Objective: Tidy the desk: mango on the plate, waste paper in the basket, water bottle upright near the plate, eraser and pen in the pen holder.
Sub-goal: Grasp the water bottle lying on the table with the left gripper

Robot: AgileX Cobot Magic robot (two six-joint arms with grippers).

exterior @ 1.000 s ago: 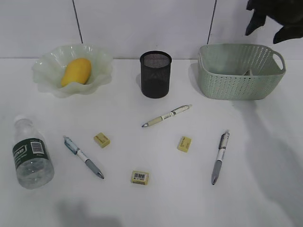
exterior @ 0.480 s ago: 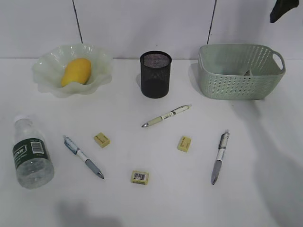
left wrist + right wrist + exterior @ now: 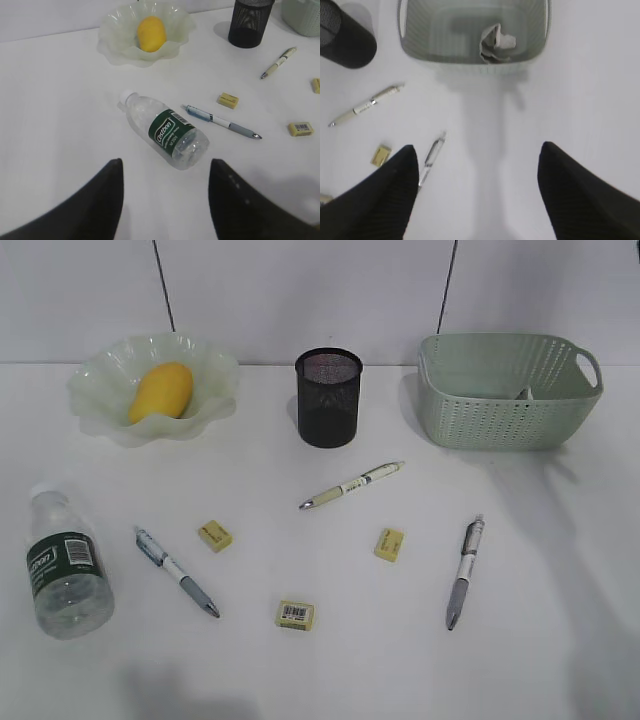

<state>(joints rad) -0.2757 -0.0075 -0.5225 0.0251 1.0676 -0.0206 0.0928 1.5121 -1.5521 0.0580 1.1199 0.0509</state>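
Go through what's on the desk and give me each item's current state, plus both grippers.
Mango: lying in the plate.
Waste paper: inside the basket.
Water bottle: lying on its side, cap on.
Pen holder: upright, no pen sticking out.
Three pens: lying loose on the desk.
Three erasers: loose on the desk.
Left gripper: open, empty, raised on the near side of the bottle.
Right gripper: open, empty.

Bright, even overhead light, white bench (image 3: 330,660) nearly washed out, soft grey shadows cast beside pen holder (image 3: 328,398) and basket (image 3: 505,390), exterior view sharp, right wrist view blurred throughout, dark pincer fingers (image 3: 385,195) defocused at the lower edges
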